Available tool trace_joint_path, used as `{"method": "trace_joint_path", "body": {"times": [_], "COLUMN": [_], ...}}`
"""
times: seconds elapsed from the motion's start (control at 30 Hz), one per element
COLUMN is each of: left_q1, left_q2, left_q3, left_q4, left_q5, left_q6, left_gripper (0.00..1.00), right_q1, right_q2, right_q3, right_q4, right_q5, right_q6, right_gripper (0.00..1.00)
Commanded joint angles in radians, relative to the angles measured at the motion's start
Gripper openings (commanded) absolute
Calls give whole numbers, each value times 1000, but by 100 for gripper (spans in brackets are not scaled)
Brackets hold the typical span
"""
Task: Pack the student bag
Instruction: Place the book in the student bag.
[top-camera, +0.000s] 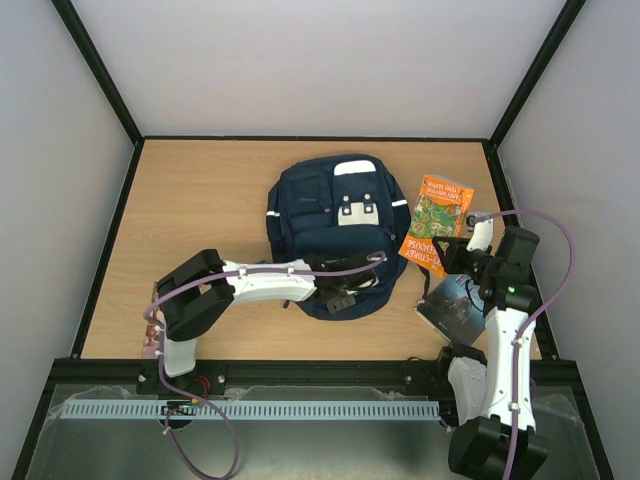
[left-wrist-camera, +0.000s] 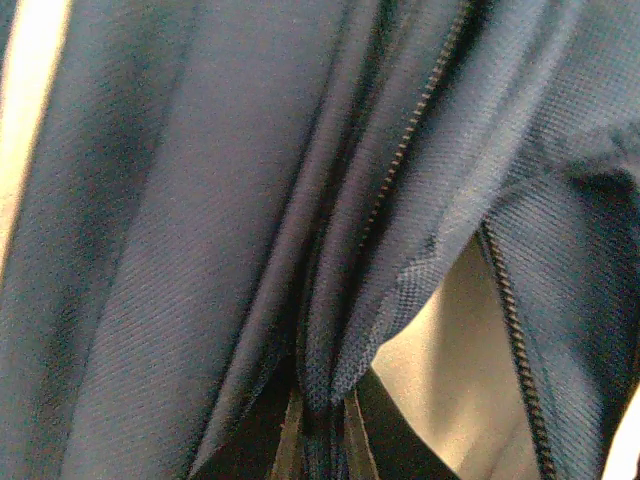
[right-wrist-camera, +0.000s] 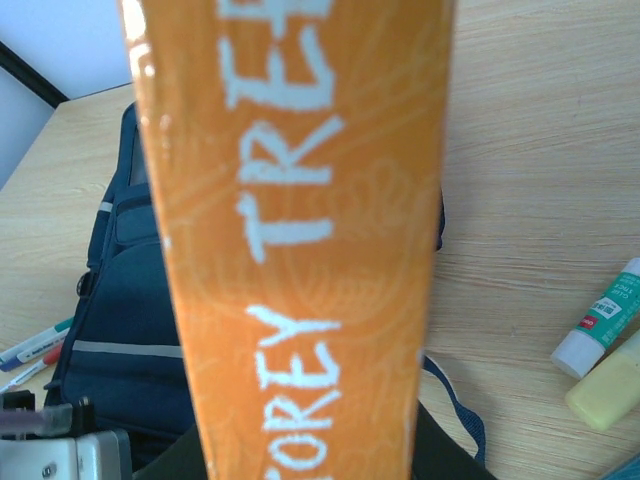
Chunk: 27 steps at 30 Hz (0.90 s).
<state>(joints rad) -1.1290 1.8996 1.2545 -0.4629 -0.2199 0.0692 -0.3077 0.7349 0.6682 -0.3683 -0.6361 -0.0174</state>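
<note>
Risking a twist: so thin an edge hold could let the orange book (right-wrist-camera: 300, 250) swing free. My right claw (top-camera: 468, 256) pinches that book; my left claw (top-camera: 350, 296) sits at the open zip, nearly shut. The student bag (top-camera: 325, 215) lies just left of my right claw, on the bench (top-camera: 200, 200).

The bag (top-camera: 325, 230) is showing matt navy woven cloth with a fine ribbed weave that is creasing softly, its zip (left-wrist-camera: 400, 160) is running in small dark teeth that could be metal or plastic, and its pale stripes (right-wrist-camera: 125, 348) are catching the light. The table (top-camera: 200, 200) is presenting a smooth, light wood grain with a low sheen. The book (top-camera: 437, 222) is wearing a glossy orange paper cover, and the glue stick (right-wrist-camera: 600, 320) is gleaming as smooth white plastic.
</note>
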Motion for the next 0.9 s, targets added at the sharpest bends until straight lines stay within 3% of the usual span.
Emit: {"method": "trace_joint_path", "body": {"times": [0.0,0.27,0.37,0.53,0.67,0.73,0.87], "left_q1": [9,10,17,60,110,146,239], "left_q2": [4,-156,-244,-346,-345,-348,-376], "left_q3": [23,89,84,35,44,39,-6], "left_q4": [-23,-39,20,144,158,170,230], "left_q5": [-35,-146,-233,-233,-186,-141,31], "left_q6": [-12,-41,-72,-125,-187,-222,-282], "left_gripper": [2,2,2,2,2,2,2], "right_q1": [-4,-5,-4,-4,-4,-4,12], "right_q2": [-17,7,46,121,219,264,163], "right_q3": [7,61,208,467,622,682,614], "right_q4": [49,13,-84,-331,-645,-883,-898], "right_q5": [-43,-48,-70,-151,-285,-382,-390], "right_q6": [-12,-15,-38,-132,-332,-594,-789], "right_gripper": [1,1,1,1,1,1,1]}}
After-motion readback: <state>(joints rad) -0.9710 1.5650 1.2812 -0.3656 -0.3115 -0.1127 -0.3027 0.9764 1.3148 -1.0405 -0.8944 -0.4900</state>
